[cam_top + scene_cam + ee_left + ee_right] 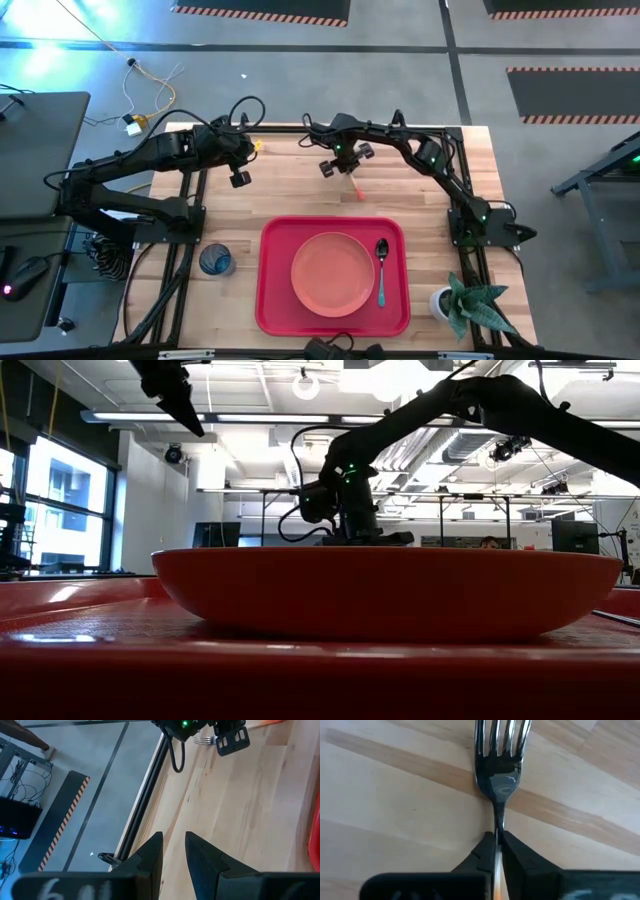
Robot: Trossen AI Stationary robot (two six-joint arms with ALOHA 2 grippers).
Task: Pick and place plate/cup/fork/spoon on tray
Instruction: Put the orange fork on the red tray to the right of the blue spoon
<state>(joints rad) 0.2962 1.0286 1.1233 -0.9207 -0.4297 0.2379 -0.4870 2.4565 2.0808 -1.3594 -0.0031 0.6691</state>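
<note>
The red tray (pixel 275 300) lies at the table's near middle. The salmon-orange plate (pixel 332 273) rests on it, and the blue-handled spoon (pixel 381 272) lies on the tray to the plate's right. The blue cup (pixel 215 261) stands on the table left of the tray. The fork (pixel 497 775) lies beyond the tray's far edge, its orange handle (pixel 357 188) pointing toward the tray. My right gripper (pixel 345 166) is down on the fork, shut. My left gripper (pixel 238 178) hangs raised over the far left of the table, fingers a little apart (pixel 173 852), empty. My right gripper pinches the fork's thin metal neck (pixel 498 827), just behind the tines, between its two fingers. The fingers (pixel 485 852) come from above, pointing down, one on each side of the neck. Whether the fork is clear of the table I cannot tell.
A small potted plant (pixel 468 303) stands at the table's near right corner. Bare wood lies between the fork and the tray's far rim (pixel 330 221). In the low view the plate's wall (pixel 380 595) hides most of the table behind it.
</note>
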